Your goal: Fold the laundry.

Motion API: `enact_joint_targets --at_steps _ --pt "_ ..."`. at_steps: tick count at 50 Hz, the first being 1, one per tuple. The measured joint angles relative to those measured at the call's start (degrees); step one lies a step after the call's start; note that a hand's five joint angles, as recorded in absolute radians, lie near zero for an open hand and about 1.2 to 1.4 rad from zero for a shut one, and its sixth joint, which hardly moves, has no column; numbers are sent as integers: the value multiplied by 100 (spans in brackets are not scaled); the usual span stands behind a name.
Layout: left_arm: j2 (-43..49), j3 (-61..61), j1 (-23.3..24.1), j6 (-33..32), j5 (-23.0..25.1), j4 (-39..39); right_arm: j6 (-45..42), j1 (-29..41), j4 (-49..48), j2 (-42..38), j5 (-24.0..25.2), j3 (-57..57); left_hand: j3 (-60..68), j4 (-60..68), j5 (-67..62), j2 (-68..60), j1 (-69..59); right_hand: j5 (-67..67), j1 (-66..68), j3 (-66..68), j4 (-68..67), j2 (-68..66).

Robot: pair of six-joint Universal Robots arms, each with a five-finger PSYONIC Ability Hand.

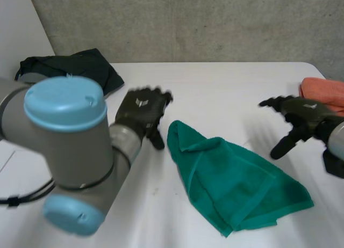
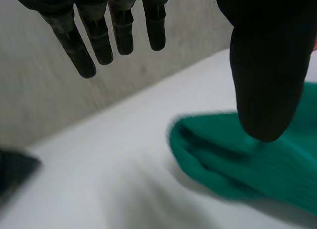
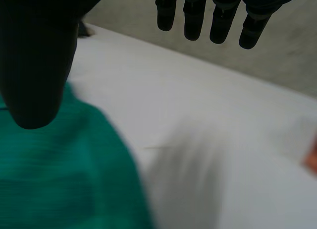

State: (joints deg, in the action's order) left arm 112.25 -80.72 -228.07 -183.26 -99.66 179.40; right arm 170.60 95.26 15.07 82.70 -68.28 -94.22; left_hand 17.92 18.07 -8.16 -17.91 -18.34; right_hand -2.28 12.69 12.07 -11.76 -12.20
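A green towel [image 1: 231,181] lies crumpled and partly folded over itself on the white table [image 1: 215,92], near the middle. My left hand [image 1: 141,109] hovers just left of the towel's far-left end, fingers straight and thumb spread, holding nothing. In the left wrist view the fingers [image 2: 99,35] and thumb [image 2: 267,80] stand apart above the green towel [image 2: 257,164]. My right hand [image 1: 301,116] is open to the right of the towel, clear of it. Its fingers [image 3: 208,16] are straight, and the green towel [image 3: 64,169] lies below its thumb [image 3: 34,65].
A dark green garment [image 1: 75,68] lies bunched at the table's far left corner. An orange cloth [image 1: 325,92] sits at the far right edge, behind my right hand. My left arm [image 1: 70,151] fills the near left. A concrete wall stands behind the table.
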Motion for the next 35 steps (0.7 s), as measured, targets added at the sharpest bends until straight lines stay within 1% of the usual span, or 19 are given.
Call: enact_joint_targets --at_steps 4,7,8,10,13,15,16,18,19,20,21,25,32,35 --pt "-119 -607 0 1057 51 -304 314 550 13 -375 -53 -1 67 73 -77 -65 -37 -24 10 17 -25 -15" --pt "-73 -822 -5 1593 124 -413 433 903 -220 -731 -210 0 67 72 -76 -65 -37 -196 58 91 -216 -49" --pt "-54 -841 -6 1656 139 -422 452 967 -276 -807 -251 6 67 72 -76 -65 -37 -208 78 103 -229 -63" --pt "104 -883 -18 1936 217 -447 525 1279 -581 -1186 -529 68 66 60 -70 -64 -30 -692 575 662 -705 -643" --pt "305 -843 -25 2097 280 -437 561 1560 -855 -1532 -838 186 57 60 -60 -54 -23 -1187 1124 1164 -1203 -1100" --pt "493 -773 -27 2217 321 -423 572 1771 -1055 -1811 -1131 321 57 60 -58 -54 -18 -2000 2066 2103 -2041 -2072" --pt "555 -744 -25 2262 334 -419 574 1823 -1106 -1883 -1212 363 57 60 -58 -54 -18 -2729 2816 2759 -2795 -2867" --pt "721 -647 -18 2399 360 -407 571 1965 -1266 -2070 -1470 488 57 60 -58 -54 -18 -4846 4788 4900 -4944 -4960" --pt "721 -647 -18 2399 360 -407 571 1965 -1266 -2070 -1470 488 57 60 -58 -54 -18 -4846 4788 4900 -4944 -4960" --pt "809 -580 -10 2490 373 -402 564 2019 -1355 -2124 -1580 534 57 60 -60 -54 -18 -5302 5165 5381 -5430 -5431" --pt "860 -538 -6 2548 378 -399 554 2046 -1413 -2122 -1631 547 57 60 -57 -54 -18 -5354 5165 5465 -5552 -5496" --pt "1073 -305 50 2805 387 -397 504 2122 -1598 -1773 -1690 475 57 60 -59 -54 -18 -5360 5165 5556 -5656 -5513" --pt "1504 373 267 3133 365 -407 488 2131 -1605 -259 -1410 152 58 60 -59 -56 -21 -5360 5165 5557 -5660 -5513" --pt "1647 574 322 3214 360 -421 480 2109 -1567 56 -1331 77 60 61 -60 -58 -23 -5360 5165 5557 -5661 -5513"
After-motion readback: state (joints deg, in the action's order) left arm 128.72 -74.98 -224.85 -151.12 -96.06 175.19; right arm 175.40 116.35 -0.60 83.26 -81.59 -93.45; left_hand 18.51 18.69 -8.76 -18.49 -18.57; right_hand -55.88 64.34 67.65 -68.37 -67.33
